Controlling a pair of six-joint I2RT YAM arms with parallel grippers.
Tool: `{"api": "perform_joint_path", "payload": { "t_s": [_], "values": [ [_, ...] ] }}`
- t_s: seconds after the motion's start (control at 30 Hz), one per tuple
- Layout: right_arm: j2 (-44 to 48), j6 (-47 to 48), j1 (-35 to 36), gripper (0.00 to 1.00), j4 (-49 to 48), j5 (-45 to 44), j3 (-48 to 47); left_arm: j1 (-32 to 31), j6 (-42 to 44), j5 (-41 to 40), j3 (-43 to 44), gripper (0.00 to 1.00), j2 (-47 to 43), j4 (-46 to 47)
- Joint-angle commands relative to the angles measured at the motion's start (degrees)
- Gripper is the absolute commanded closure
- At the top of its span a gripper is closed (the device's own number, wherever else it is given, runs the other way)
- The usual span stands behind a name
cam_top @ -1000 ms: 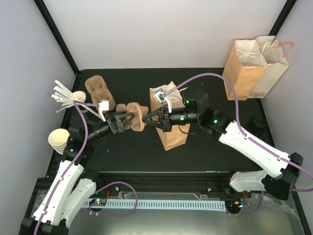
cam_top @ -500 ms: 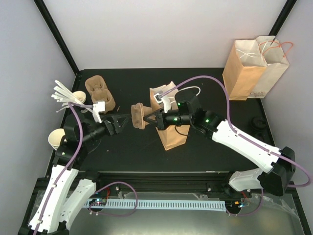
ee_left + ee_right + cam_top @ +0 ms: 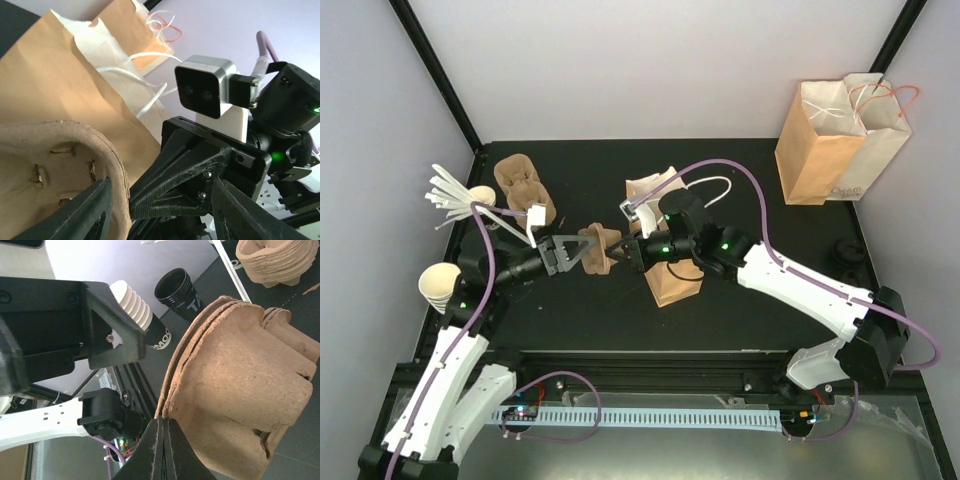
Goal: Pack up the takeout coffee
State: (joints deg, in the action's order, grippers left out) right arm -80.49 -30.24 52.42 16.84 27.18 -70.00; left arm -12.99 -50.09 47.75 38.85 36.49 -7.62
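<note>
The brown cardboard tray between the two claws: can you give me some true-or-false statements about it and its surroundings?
1. The right gripper pinches the tray's edge. True.
2. The tray lies flat. False: it is held tilted on its side.
3. The left gripper has its jaws clamped shut. False: they stand apart, around the tray's rim.
4. A stack of similar trays sits at the far left. True.
5. Paper bags stand only in the far right corner. False: besides the corner bags, a brown bag is in the middle.
</note>
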Motion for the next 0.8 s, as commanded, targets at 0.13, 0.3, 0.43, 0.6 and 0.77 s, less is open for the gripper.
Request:
{"api": "perform_joint_path", "payload": {
  "t_s": [0.13, 0.3, 0.43, 0.6, 0.77],
  "values": [
    [-1.2, 2.2, 1.1, 0.99, -0.3, 1.4, -2.9, -2.7, 0.6, 1.9, 1.5, 0.46, 4.0, -0.7],
    [-1.3, 2.3, 1.2, 0.99, -0.3, 1.9, -3.0, -3.3, 2.3, 0.3, 1.8, 0.51, 4.3, -3.0],
    [-1.2, 2.4, 1.3, 0.99, -0.2, 2.3, -3.0, -3.3, 2.6, -0.1, 1.7, 0.62, 4.8, -3.6],
    [-0.8, 2.7, 1.3, 0.99, 0.3, 2.3, -3.2, -3.3, 2.8, -0.6, 2.1, 0.78, 5.0, -4.1],
    [-0.2, 2.8, 1.4, 0.99, 1.1, 1.5, -3.4, -3.3, 3.4, -2.1, 2.5, 0.86, 4.6, -4.9]
  ]
}}
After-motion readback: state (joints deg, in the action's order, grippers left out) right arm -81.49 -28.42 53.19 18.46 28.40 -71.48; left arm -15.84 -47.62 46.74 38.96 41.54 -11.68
